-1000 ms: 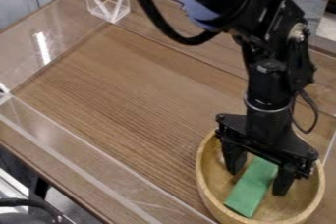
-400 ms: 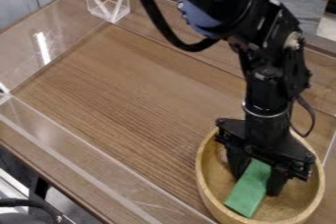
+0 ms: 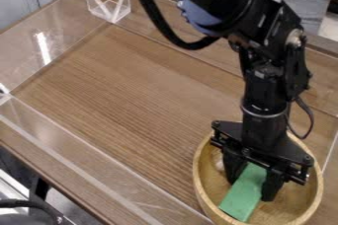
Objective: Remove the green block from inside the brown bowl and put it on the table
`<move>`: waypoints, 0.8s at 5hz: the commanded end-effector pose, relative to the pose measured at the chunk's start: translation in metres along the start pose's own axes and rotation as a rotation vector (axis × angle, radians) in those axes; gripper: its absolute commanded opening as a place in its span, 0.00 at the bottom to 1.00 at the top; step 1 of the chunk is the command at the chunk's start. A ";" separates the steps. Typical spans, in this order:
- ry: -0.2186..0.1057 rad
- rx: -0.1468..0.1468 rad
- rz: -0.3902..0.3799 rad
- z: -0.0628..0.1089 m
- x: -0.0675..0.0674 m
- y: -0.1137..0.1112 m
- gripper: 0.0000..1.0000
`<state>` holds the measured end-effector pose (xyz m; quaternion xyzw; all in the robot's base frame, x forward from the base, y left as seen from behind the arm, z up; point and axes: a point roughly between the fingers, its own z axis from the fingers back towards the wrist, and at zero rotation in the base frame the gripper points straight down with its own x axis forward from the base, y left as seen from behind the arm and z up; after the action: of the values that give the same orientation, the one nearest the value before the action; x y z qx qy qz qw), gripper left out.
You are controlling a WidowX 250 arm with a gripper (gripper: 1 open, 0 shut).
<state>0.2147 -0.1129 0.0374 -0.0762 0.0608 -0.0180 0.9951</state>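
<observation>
The brown bowl [image 3: 209,191] sits at the table's [image 3: 119,81] near right corner. Inside it lies the green block [image 3: 246,197], tilted, its lower end toward the bowl's front. My gripper [image 3: 259,179] reaches straight down into the bowl from the black arm, and its dark fingers stand on either side of the block's upper end. The fingers look drawn in against the block, so the gripper is shut on it. The block's upper end is hidden behind the fingers.
Low clear acrylic walls [image 3: 53,120] run along the table's left and front edges. A clear folded acrylic piece [image 3: 109,4] stands at the far left. Bare wood lies left of the bowl.
The gripper has sunk a little deeper into the bowl and its fingers have drawn in onto the green block. The block has shifted slightly toward the bowl's front.
</observation>
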 end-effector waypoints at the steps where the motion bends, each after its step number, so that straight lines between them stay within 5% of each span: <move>1: -0.047 -0.022 0.005 0.021 0.004 -0.003 0.00; 4: -0.016 -0.028 0.042 0.040 -0.004 0.005 0.00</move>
<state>0.2055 -0.0993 0.0604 -0.0781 0.0873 0.0079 0.9931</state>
